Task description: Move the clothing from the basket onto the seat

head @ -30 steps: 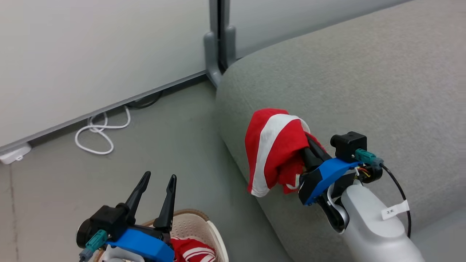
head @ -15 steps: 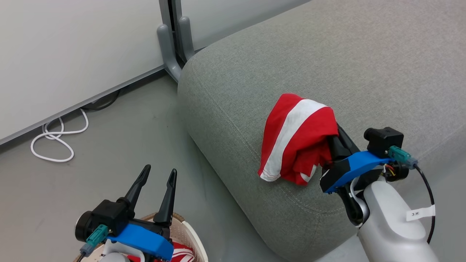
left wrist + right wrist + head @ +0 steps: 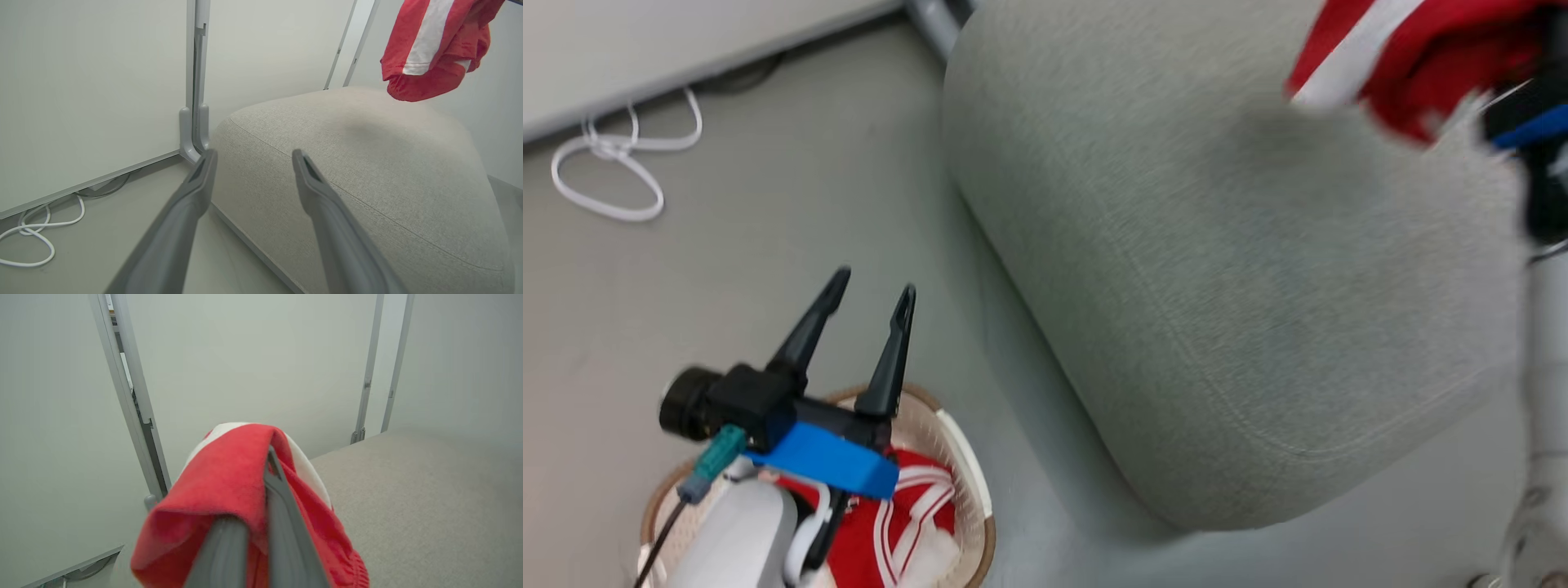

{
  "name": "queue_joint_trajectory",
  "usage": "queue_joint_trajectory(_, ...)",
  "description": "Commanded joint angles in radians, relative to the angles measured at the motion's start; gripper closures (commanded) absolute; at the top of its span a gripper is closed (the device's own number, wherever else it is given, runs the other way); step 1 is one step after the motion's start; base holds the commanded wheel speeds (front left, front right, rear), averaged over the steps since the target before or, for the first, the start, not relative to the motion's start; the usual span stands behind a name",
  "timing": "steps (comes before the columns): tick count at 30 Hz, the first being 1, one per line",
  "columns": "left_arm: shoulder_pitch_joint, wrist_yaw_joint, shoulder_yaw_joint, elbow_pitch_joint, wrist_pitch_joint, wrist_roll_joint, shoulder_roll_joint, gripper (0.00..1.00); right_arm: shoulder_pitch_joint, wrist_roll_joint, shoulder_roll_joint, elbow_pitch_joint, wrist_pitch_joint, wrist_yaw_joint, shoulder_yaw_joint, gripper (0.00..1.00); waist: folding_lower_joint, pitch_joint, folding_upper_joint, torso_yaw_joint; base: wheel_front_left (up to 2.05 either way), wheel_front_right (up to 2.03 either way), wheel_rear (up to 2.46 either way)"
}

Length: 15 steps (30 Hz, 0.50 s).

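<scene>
My right gripper [image 3: 264, 469] is shut on a red garment [image 3: 229, 477] with a white stripe, which drapes over its fingers and hides the left one's tip. This held garment [image 3: 433, 45] hangs in the air above the grey seat [image 3: 367, 163] without touching it, and shows blurred at the head view's top right [image 3: 1413, 49]. The second red garment [image 3: 907, 514], with white striped trim, lies in the cream basket [image 3: 980, 506] at the lower left. My left gripper [image 3: 872, 286] stands open and empty above the basket, its fingers [image 3: 204, 175] pointing toward the seat's corner.
A coiled white cable [image 3: 605, 163] lies on the grey floor by the wall. A grey partition post [image 3: 196, 122] stands behind the seat's corner [image 3: 980, 98]. Pale wall panels close off the back. Bare floor lies between the basket and the seat.
The head camera has swung down, so the whole picture shifted and blurred. The right gripper has carried the red garment farther in over the seat. The left gripper stays open above the basket.
</scene>
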Motion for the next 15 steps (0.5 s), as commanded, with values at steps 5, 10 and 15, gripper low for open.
queue_joint_trajectory(5, -0.105, -0.007, -0.017, -0.071, 0.022, 0.027, 0.037, 0.00, -0.154, -0.059, -0.094, -0.003, 0.049, 0.000, -0.163, 1.00, -0.0001, 0.227, 0.0000, 0.152, 0.00, 0.00, 0.00)
queue_joint_trajectory(10, -0.149, -0.008, -0.028, -0.132, 0.032, 0.043, 0.064, 0.00, -0.213, -0.115, -0.138, 0.035, 0.066, 0.000, -0.286, 1.00, -0.0001, 0.324, 0.0000, 0.209, 0.00, 0.00, 0.00)
queue_joint_trajectory(15, -0.171, -0.008, -0.045, -0.161, 0.036, 0.046, 0.071, 0.00, -0.198, -0.165, -0.136, 0.102, 0.045, 0.000, -0.341, 1.00, -0.0001, 0.366, 0.0000, 0.255, 0.00, 0.00, 0.00)
